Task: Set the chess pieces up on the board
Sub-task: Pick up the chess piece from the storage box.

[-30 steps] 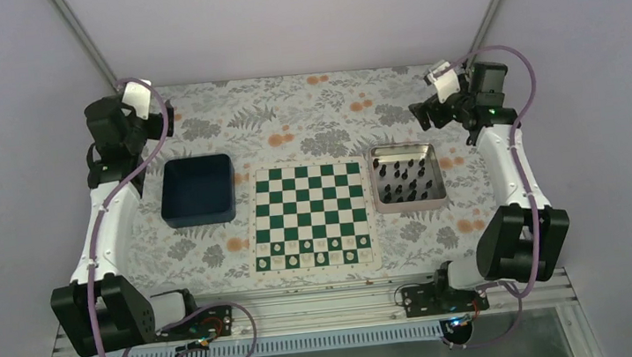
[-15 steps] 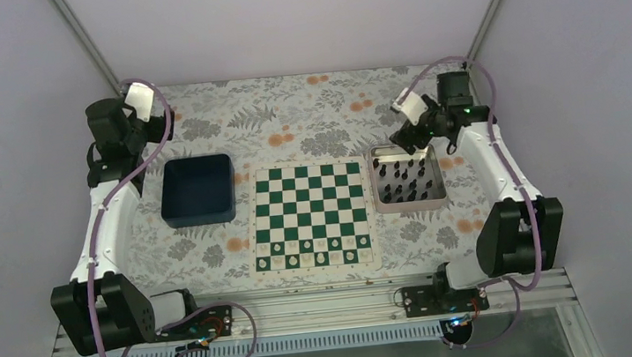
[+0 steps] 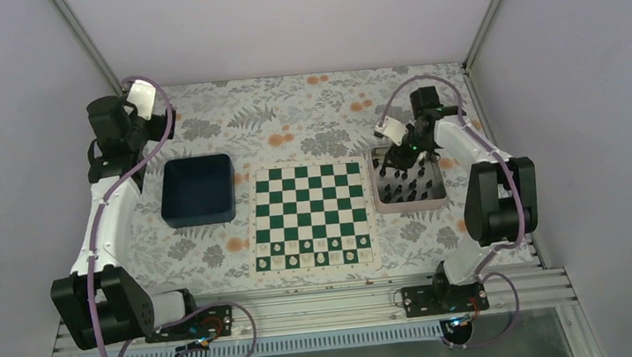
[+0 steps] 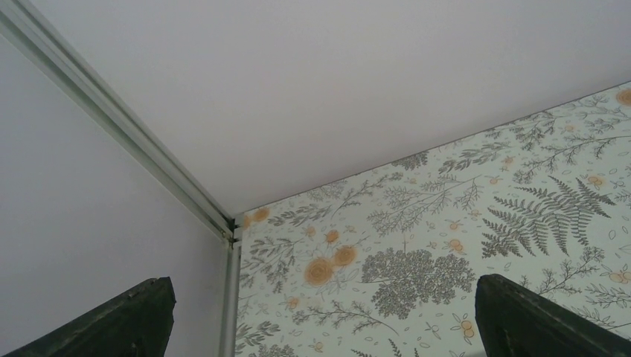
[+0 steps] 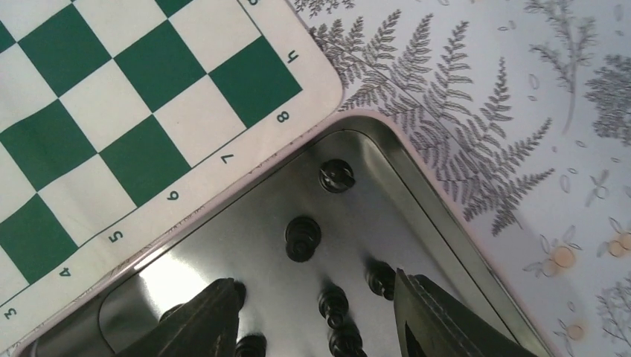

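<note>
1. right gripper (image 5: 320,316): jaws about half open and closing, holding nothing. in the wrist view its two dark fingers (image 5: 212,316) stand either side of a few black chess pieces (image 5: 303,236), above them, with no contact that can be seen.
2. those pieces stand upright in a square silver tray (image 5: 428,167). several pieces show between the fingers, and two more stand just beyond the tips, nearer the tray's corner.
3. the board (image 3: 308,199), green and white squares with a white border, lies just left of the tray, their edges almost touching. its far rows are bare; small white pieces (image 3: 313,251) fill the rows nearest the arms.
4. left gripper (image 4: 320,327): jaws fully wide and empty, raised at the far left corner of the floral table (image 3: 288,110) and aimed toward the wall, well apart from a dark blue bin (image 3: 198,191) and from the board.
5. step in hand, as a judgement: the first pick of a black piece from the tray. no black piece is on the board yet.
6. the next move likely calls for lowering the right fingers around one piece only, centred on it, then closing. the pieces stand close together, so a neighbour could be knocked over.
</note>
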You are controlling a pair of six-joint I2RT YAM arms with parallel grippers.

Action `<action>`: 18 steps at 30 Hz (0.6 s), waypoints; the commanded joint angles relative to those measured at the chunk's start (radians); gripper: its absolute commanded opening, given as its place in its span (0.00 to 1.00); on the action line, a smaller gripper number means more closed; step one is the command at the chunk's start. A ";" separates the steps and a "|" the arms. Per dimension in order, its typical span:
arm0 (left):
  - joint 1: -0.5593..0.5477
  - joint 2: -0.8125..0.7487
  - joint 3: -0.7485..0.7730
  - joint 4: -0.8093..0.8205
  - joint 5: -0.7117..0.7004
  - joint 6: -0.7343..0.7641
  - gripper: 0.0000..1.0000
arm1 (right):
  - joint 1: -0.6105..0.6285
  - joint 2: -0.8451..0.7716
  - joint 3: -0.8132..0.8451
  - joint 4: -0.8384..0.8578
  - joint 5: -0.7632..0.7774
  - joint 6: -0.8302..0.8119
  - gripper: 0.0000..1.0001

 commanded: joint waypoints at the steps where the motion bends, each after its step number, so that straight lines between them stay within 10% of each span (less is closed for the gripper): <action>1: 0.003 -0.006 -0.009 0.025 0.013 0.009 1.00 | 0.029 0.049 -0.011 0.009 0.001 0.012 0.54; 18: 0.003 0.003 -0.052 0.040 -0.011 0.046 1.00 | 0.062 0.144 -0.018 0.076 0.068 0.058 0.42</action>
